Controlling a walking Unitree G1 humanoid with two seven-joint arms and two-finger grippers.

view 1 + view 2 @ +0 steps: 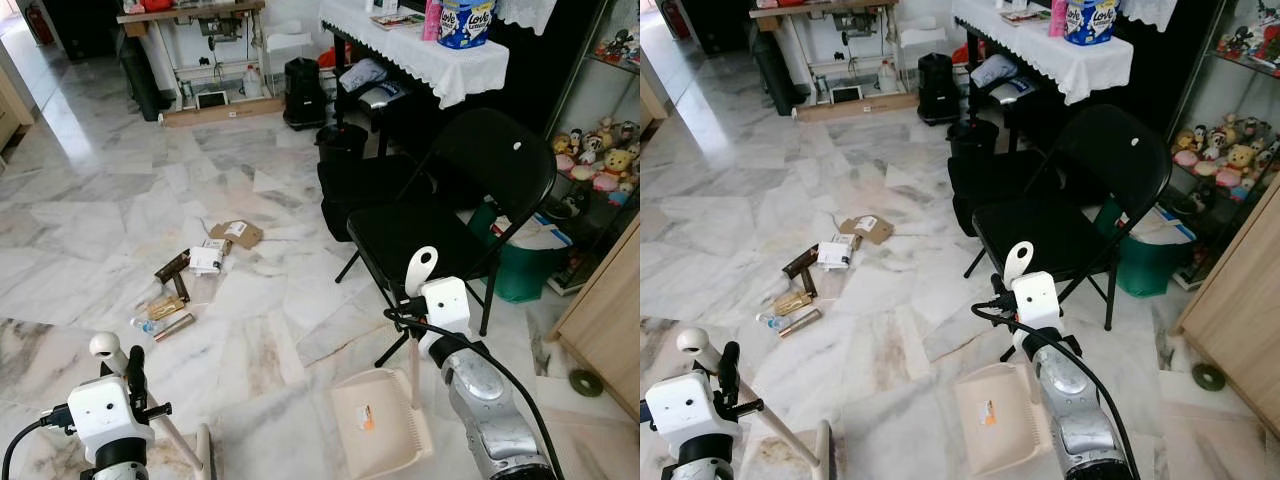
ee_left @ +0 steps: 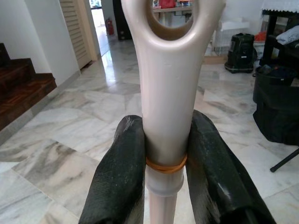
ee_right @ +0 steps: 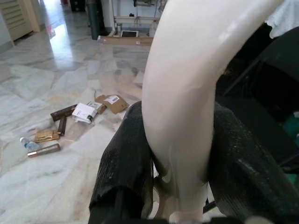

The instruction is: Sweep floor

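Two end effectors, each clamped on one smooth cream plastic handle: the left end effector [image 2: 166, 172] grips the broom handle [image 2: 167, 93], the right end effector [image 3: 180, 163] the dustpan handle [image 3: 187, 102]. One ribbed dustpan [image 1: 378, 420] sits below the right. Ahead of both, about eight flattened cardboard and wrapper scraps [image 1: 200, 275] litter the glossy marble floor [image 1: 110, 200]; beyond, one black folding chair [image 1: 440, 215].

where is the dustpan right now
The dustpan sits on the marble floor low in the head views, just left of the right gripper holding its handle, in front of the black folding chair.
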